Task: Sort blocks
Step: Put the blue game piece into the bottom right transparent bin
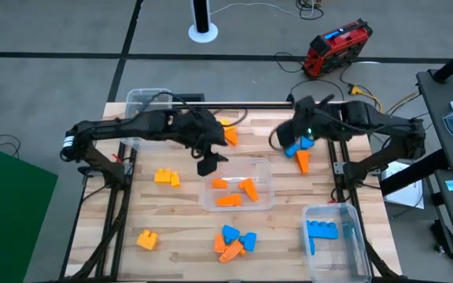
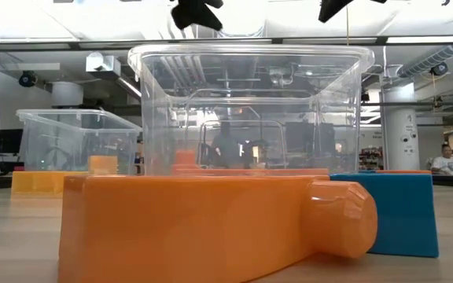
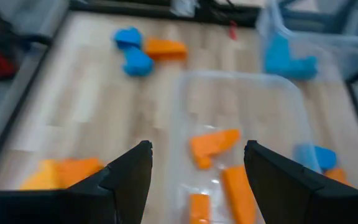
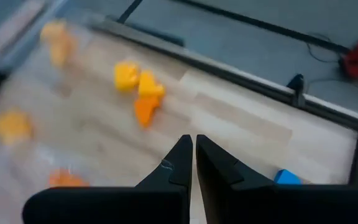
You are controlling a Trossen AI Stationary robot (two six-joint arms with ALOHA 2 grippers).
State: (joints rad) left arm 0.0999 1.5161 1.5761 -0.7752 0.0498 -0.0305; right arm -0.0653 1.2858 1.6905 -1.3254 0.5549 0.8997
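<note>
Left gripper [image 3: 194,165] hung wide open and empty over the middle bin [image 1: 264,167].
Right gripper [image 4: 194,155] was closed, empty. Beside that bin, you'd best centre on one loose orange block [image 1: 302,162].

Below the left gripper [image 3: 194,165], glossy plastic blocks [image 1: 236,192] were held in a clear plastic bin [image 1: 263,203]; the table [image 1: 179,228] was matt wood.

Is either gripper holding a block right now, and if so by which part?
Nothing is held. The left gripper is open and empty above the middle bin; the right gripper is shut on nothing.
</note>
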